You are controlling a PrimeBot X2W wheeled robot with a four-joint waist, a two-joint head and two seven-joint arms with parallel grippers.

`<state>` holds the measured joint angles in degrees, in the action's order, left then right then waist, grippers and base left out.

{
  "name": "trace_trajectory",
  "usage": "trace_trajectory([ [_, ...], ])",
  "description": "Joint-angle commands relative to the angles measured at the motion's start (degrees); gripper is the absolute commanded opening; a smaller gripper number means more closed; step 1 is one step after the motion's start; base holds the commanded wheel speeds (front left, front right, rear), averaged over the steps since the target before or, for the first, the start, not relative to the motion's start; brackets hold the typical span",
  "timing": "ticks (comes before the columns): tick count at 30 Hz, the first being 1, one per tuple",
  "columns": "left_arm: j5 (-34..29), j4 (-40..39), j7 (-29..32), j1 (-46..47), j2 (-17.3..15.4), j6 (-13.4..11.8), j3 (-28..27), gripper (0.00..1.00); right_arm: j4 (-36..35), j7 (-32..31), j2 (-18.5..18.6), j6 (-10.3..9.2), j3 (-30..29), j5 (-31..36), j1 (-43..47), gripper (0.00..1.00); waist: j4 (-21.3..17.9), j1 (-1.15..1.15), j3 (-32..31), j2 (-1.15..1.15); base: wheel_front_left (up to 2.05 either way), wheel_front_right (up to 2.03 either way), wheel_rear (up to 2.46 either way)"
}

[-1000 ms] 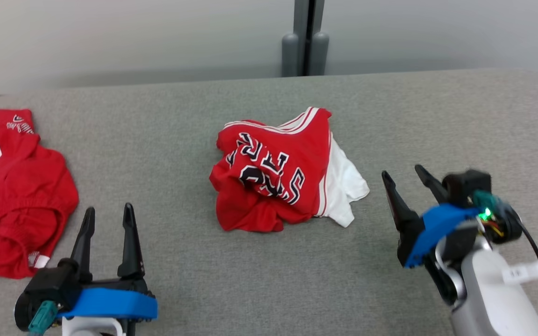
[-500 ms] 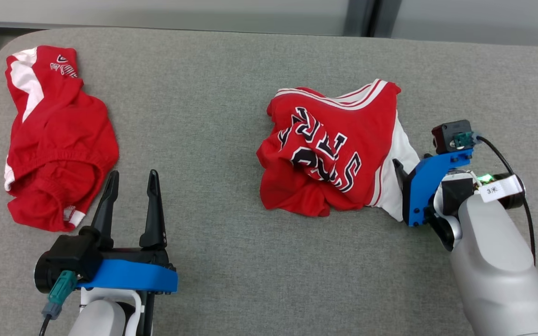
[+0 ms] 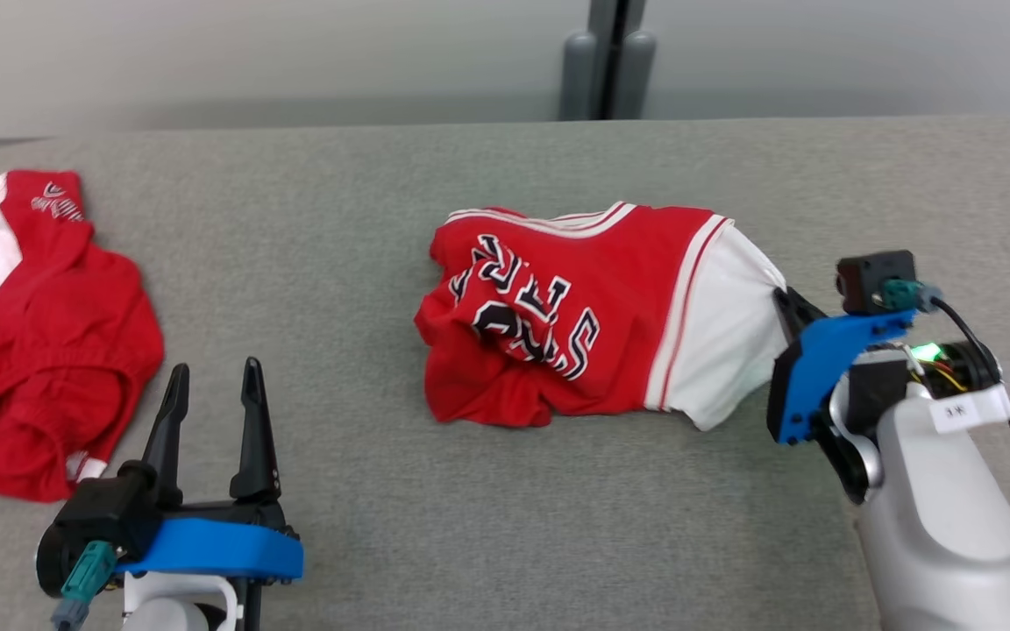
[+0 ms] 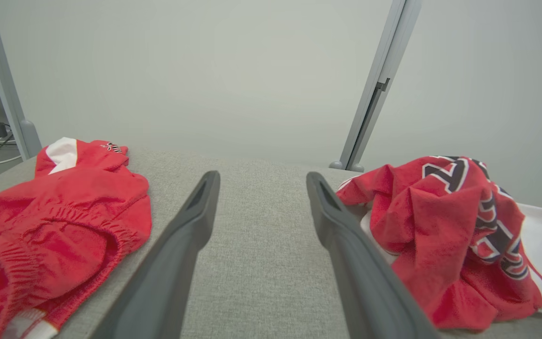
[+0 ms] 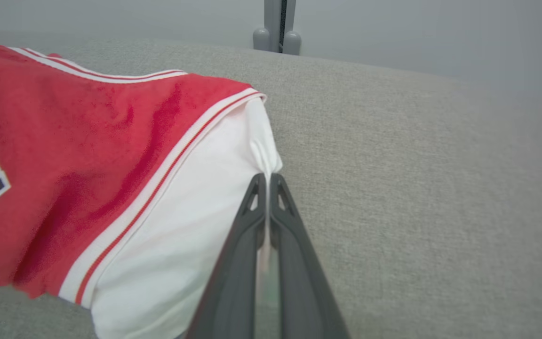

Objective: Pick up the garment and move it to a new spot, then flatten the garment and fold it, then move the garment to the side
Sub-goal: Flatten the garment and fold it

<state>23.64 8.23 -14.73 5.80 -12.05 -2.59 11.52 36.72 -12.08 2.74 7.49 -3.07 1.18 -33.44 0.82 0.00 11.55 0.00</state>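
Crumpled red and white lettered jersey (image 3: pixel 610 324) lies just left of my right gripper (image 5: pixel 266 178), white edge pinched tight between its fingers. My left gripper (image 3: pixel 211 381) sits wide apart, well away, holding nothing.

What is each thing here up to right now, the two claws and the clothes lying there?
jersey: rumpled, white end drawn out sideways.
right gripper: shut on the jersey's white edge.
left gripper: open, holding nothing.
red shorts: crumpled, lying loose, nothing touching them.

Crumpled red-and-white lettered garment (image 3: pixel 593 324) lies mid-table, white edge stretched rightward
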Motion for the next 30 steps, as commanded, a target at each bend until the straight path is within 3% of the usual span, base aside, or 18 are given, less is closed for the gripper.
trace_trajectory([
  [1,0.08,-0.31,-0.14,-0.58,-0.22,-0.37,-0.39,1.0,-1.61,-0.34,0.27,0.01,-0.53,0.0,1.83,0.0,-1.92,0.0,-1.69,0.0,0.0,0.0,0.0],
  [9,0.52,-1.92,0.45,-2.9,-1.34,-1.2,-0.88,1.0,-19.53,-4.99,0.24,0.02,-6.14,-2.72,16.04,0.0,-5.09,0.0,-2.83,0.0,0.0,0.0,0.0],
  [16,0.71,-2.48,1.33,-3.03,-1.54,-1.34,-0.38,1.0,-23.96,-6.55,0.25,0.01,-10.14,-5.32,24.24,0.0,-5.29,0.0,-3.28,0.0,0.0,0.0,0.0],
  [17,0.77,-2.52,1.43,-3.11,-1.6,-1.36,-0.35,1.0,-23.53,-7.21,0.23,0.02,-10.06,-5.69,24.94,0.05,-5.27,0.0,-3.31,0.0,0.0,0.0,0.0],
  [18,0.78,-2.61,1.4,-3.21,-1.66,-1.39,-0.3,1.0,-23.35,-7.46,0.23,0.02,-9.85,-5.93,25.32,1.0,-5.22,0.0,-3.32,0.0,0.0,0.0,0.0],
  [24,0.81,-2.98,1.77,-2.51,-1.82,-1.28,0.18,1.0,-28.24,-7.32,0.23,0.02,-9.12,-4.43,21.74,1.0,-4.2,0.0,-2.79,0.0,0.0,0.0,0.0],
  [30,0.43,-3.25,1.81,-0.79,-1.53,-0.82,1.29,1.0,-30.99,-13.3,0.2,0.02,-0.33,-5.51,12.79,1.0,-2.09,0.0,-0.78,0.0,0.0,0.0,0.0],
])
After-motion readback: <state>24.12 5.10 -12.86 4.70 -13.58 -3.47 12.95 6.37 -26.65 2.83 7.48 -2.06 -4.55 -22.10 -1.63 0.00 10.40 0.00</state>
